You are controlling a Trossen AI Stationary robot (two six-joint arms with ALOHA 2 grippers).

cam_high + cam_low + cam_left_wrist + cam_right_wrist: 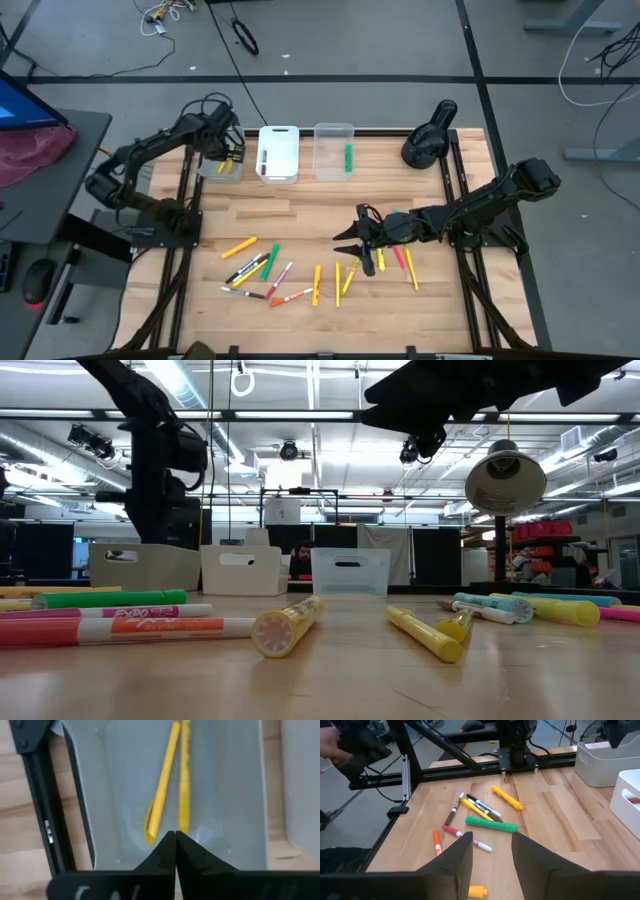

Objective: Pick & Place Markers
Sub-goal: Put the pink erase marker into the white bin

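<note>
The left tool (228,152) is held over the leftmost bin (218,168) at the upper left of the high view, and in the left wrist view its fingers are seen clenched together with nothing between them; two yellow markers (170,780) lie just beyond the fingertips on the floor of that bin, so a drop into it seems already made, the bin apparently being kept for yellow. A white bin (278,153) stands just beside it at the upper centre, with a dark marker inside, and a clear bin (334,150) to its right holds a green marker (348,158), which suggests sorting by colour. The right tool (356,238) hangs well above the worktop (300,215) right of centre in the high view, its fingers parted and grasping nothing, pointed towards the loose markers (270,272) scattered across the lower middle of the frame; this posture is judged to be a readiness for the next pick. A few yellow and red markers lie just beside that tool. In the right wrist view a large green marker (491,824) lies ahead of the spread fingers. Most of the task is judged to be left undone.
</note>
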